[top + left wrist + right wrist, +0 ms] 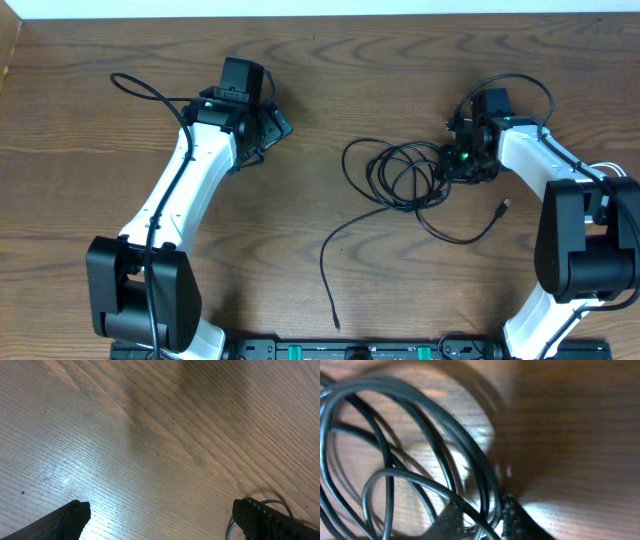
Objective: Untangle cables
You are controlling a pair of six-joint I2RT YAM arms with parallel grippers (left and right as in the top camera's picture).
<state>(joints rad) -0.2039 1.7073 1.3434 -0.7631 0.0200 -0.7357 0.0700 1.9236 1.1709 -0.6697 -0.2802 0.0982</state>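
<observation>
Brown wood-grain table (60, 180) fills the overhead view, with a pale strip of wall along the far edge. One tangle of cables (400, 175) is seen right of centre, made of thin black cords looped over one another. One loose end (336, 324) is trailed toward the near edge, and a small plug (503, 207) lies just right of the heap.

The cords are judged to be light, soft and floppy, with smooth jackets that may slip through a loose pinch. They are not fragile, but loops are likely to tighten if several strands are pulled at once. Hold is best taken on a single outer strand or just behind a plug, so that one cord can be drawn clear of the rest.

The right gripper (462, 163) is set at the right edge of the tangle. In its wrist view the jaws are drawn nearly together with black strands between them, so a cord appears to be pinched. How firmly cannot be told. The left gripper (272, 128) is held wide open over bare wood, well apart from the tangle, with nothing in it.

Two arms, two grippers, one tangle and two loose ends are counted. How many separate cords make up the tangle cannot be told, and no white cord is picked out with certainty.
</observation>
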